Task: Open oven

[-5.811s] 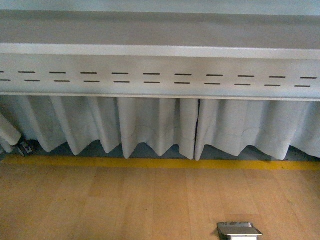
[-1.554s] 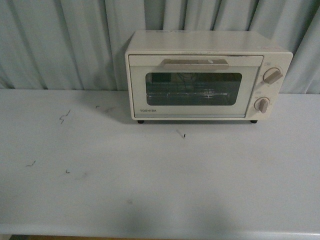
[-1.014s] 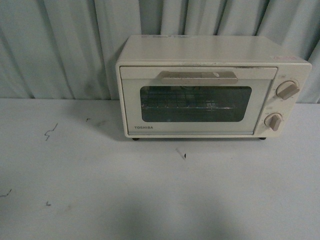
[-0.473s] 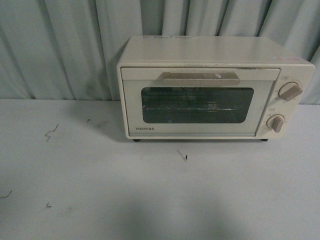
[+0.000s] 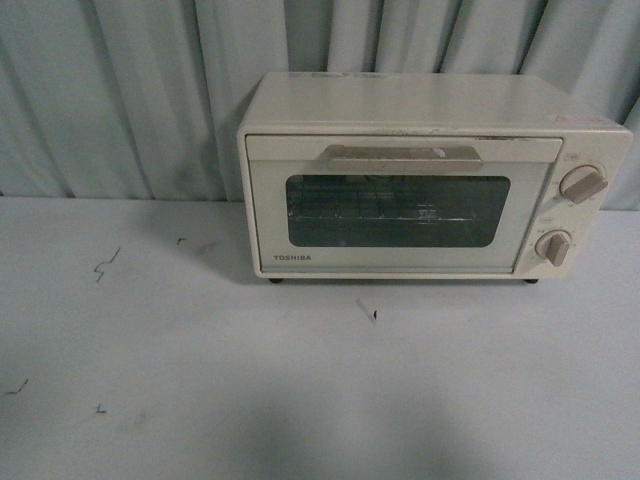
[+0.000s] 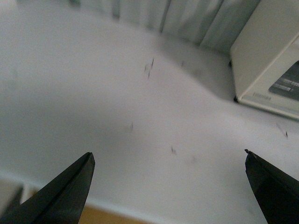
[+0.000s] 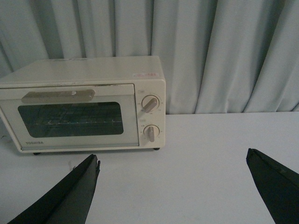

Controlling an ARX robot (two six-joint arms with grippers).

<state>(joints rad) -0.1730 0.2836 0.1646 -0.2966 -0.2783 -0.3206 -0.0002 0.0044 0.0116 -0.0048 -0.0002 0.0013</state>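
Note:
The cream-white oven [image 5: 430, 175] stands at the back of the white table, its glass door shut, with the flat bar handle [image 5: 403, 157] across the door's top and two round knobs [image 5: 581, 184] on its right side. Neither arm shows in the front view. The right wrist view has the oven [image 7: 81, 105] some way ahead of my right gripper [image 7: 173, 161], which is open and holds nothing. The left wrist view catches only the oven's lower corner [image 6: 268, 60], far off to one side of my open, empty left gripper [image 6: 168, 158].
Pale pleated curtains [image 5: 120, 90] hang right behind the oven. The white table [image 5: 300, 390] carries a few small dark scuff marks [image 5: 103, 265]. In the left wrist view the table's near edge [image 6: 107, 205] runs close under the fingers.
The front camera swung from the floor and shelf to the table and oven, then closed in. Over the last half second the oven barely shifted in the picture.

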